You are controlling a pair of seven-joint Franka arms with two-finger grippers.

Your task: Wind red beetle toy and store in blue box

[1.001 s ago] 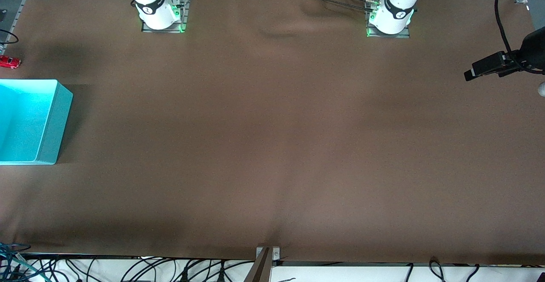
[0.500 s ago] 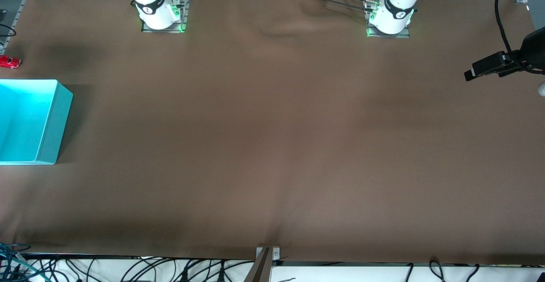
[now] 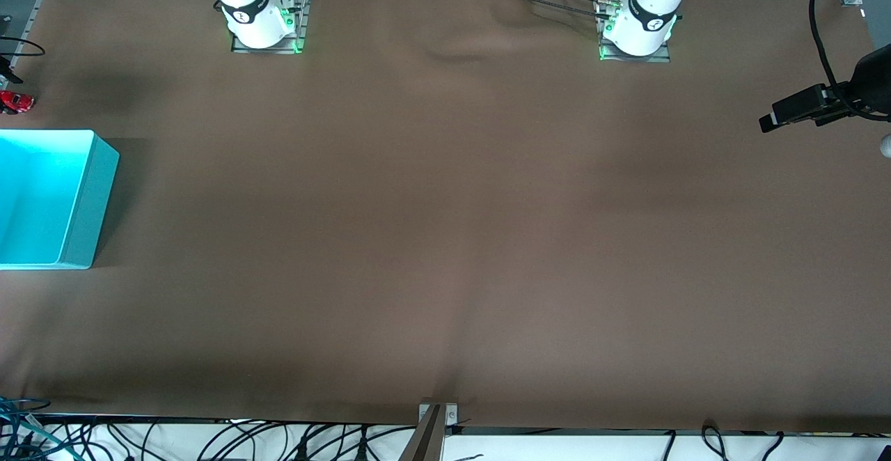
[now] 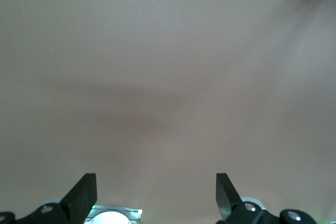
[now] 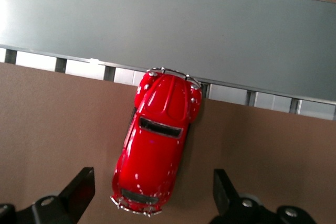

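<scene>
The red beetle toy (image 3: 15,101) stands on the brown cloth at the right arm's end of the table, close to the edge. In the right wrist view the red beetle toy (image 5: 157,140) lies lengthwise between my right gripper's fingers. My right gripper (image 5: 152,182) is open above it, one finger on each side, not touching. The blue box (image 3: 83,196) stands nearer the front camera than the toy, its cyan inside empty where it shows. My left gripper (image 4: 156,182) is open and empty over bare cloth at the left arm's end and waits.
A grey metal rail (image 5: 168,24) runs along the table edge right by the toy's end. The cloth is rumpled between the two arm bases (image 3: 459,50). Cables (image 3: 278,440) and a metal bracket (image 3: 437,412) lie along the near edge.
A dark part of my right hand has come into the front view's edge just above the red toy. The toy, the box and the left arm have not moved.
</scene>
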